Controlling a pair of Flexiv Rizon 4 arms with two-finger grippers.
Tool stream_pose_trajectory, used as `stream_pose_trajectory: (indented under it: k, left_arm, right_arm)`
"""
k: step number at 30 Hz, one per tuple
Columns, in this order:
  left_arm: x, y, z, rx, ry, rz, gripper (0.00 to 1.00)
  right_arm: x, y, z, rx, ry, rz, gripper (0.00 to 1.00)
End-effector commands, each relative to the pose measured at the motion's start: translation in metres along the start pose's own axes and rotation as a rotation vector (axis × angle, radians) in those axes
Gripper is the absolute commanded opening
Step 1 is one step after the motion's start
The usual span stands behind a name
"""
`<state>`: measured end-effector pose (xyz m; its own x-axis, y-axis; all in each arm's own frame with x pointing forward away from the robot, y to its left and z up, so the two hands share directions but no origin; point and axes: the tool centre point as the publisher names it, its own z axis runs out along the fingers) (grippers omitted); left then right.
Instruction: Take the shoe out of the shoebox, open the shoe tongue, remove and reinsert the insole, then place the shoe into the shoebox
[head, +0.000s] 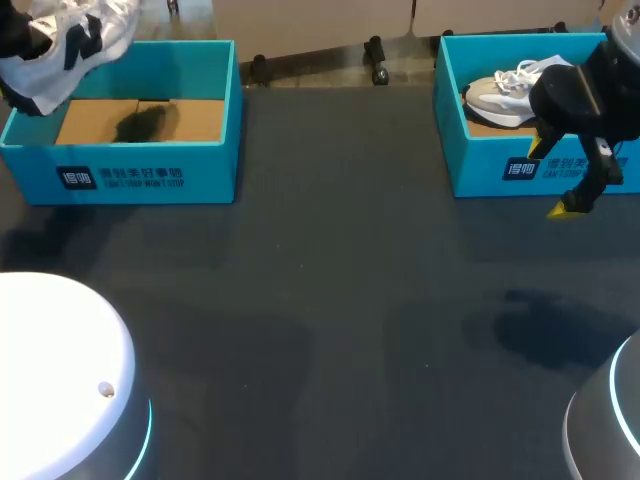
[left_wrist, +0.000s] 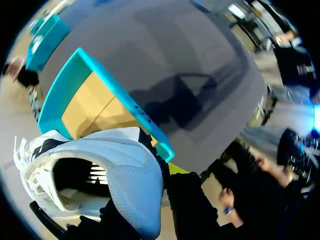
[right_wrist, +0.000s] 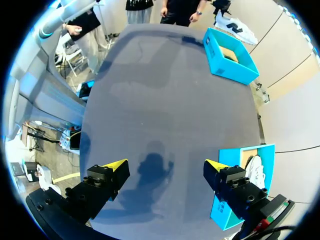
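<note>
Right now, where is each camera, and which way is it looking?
Head view: above and behind me, looking down on the table; my right gripper shows, open.
Left wrist view: on my left arm, looking past the held shoe into the left shoebox; one yellow fingertip shows.
Right wrist view: on my right arm, looking down at the table; both fingers show.
All three share the left shoebox.

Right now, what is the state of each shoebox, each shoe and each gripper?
left shoebox: open, empty, its cardboard floor bare.
white shoe: lifted clear of the left shoebox, held in the air.
left gripper: shut on the white shoe.
right shoebox: open, with a shoe in it.
second shoe: lying inside the right shoebox.
right gripper: open, empty, above the table in front of the right shoebox.
</note>
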<state>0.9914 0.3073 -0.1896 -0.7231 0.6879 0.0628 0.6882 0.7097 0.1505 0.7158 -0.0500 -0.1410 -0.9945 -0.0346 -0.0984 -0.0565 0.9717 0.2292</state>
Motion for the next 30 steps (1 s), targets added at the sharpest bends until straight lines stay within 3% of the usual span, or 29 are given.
stream_pose_trajectory:
  k: [1, 12, 20, 30]
  left_arm:
    - [0.003, -0.004, -0.002, -0.021, -0.002, 0.080, 0.00]
    - [0.003, -0.004, -0.002, -0.021, -0.002, 0.080, 0.00]
    - [-0.007, 0.023, -0.010, -0.020, -0.005, 0.307, 0.00]
    - [-0.013, 0.043, -0.005, -0.046, 0.037, 0.676, 0.00]
  right_arm:
    - [-0.002, 0.001, 0.001, 0.003, 0.004, 0.001, 1.00]
    - [-0.002, 0.001, 0.001, 0.003, 0.004, 0.001, 1.00]
    - [-0.002, 0.001, 0.001, 0.003, 0.004, 0.001, 1.00]
    - [-0.002, 0.001, 0.001, 0.003, 0.004, 0.001, 1.00]
